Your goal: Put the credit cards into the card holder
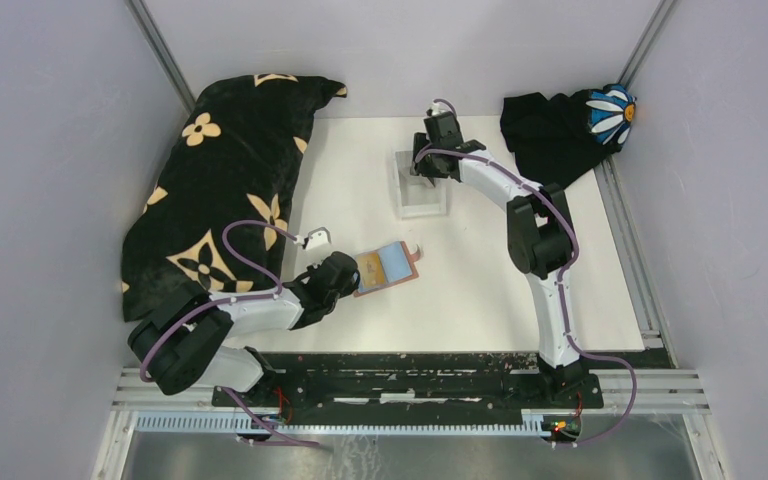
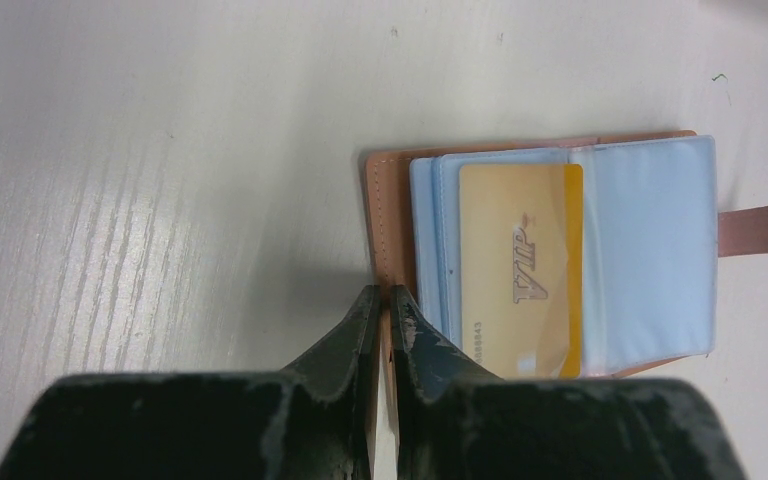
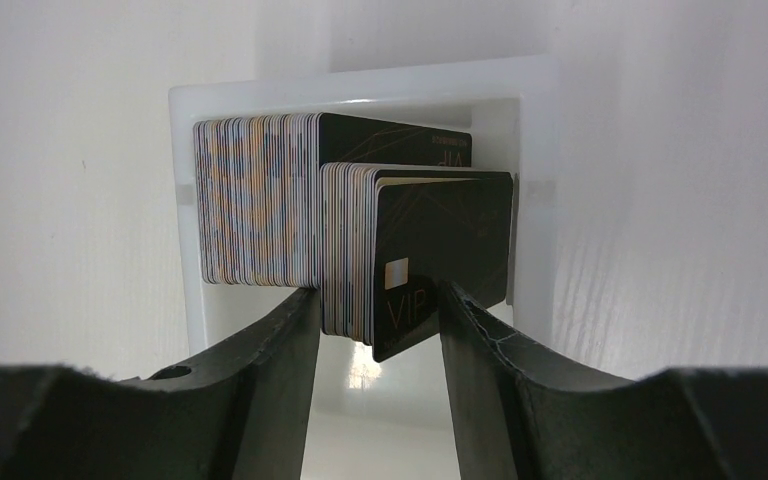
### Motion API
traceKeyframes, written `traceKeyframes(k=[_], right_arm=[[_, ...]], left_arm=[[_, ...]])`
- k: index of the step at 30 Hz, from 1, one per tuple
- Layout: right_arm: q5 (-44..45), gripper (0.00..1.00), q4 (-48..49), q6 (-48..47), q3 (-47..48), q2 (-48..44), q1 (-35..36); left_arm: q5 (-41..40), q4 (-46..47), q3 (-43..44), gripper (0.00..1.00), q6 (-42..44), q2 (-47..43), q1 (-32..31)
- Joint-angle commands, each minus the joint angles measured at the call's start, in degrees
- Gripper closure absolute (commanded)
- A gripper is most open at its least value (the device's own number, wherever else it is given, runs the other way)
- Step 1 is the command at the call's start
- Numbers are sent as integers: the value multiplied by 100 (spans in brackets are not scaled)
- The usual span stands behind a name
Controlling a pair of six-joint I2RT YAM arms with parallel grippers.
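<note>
At left, the left gripper [image 2: 385,300] is pinched nearly closed on the tan leather edge of the open card holder [image 2: 381,190], pinning it flat on the white table [image 2: 160,150]. 1 gold VIP card [image 2: 520,270] sits in a clear blue sleeve. To the right, a white tray [image 3: 360,85] holds 2 upright stacks of credit cards [image 3: 255,200]. The right gripper [image 3: 378,292] has its jaws partly open, straddling the shorter stack, whose front dark VIP card [image 3: 450,235] leans out. A good pick likely means closing on that 1 leaning card alone, squarely, then lifting straight up.
</note>
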Motion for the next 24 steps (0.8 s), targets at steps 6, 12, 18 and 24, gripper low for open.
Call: traceKeyframes(k=[6, 12, 18, 24], right_arm=[[-200, 43, 311, 154, 190, -67, -39], [-275, 42, 350, 212, 198, -79, -60], [-425, 42, 492, 330, 46, -188, -96], [-462, 42, 566, 410, -28, -230, -137]], left_arm=[[66, -89, -12, 85, 195, 97, -10], [86, -85, -10, 85, 178, 124, -9], [110, -58, -2, 85, 177, 170, -6], [146, -57, 55, 86, 195, 232, -11]])
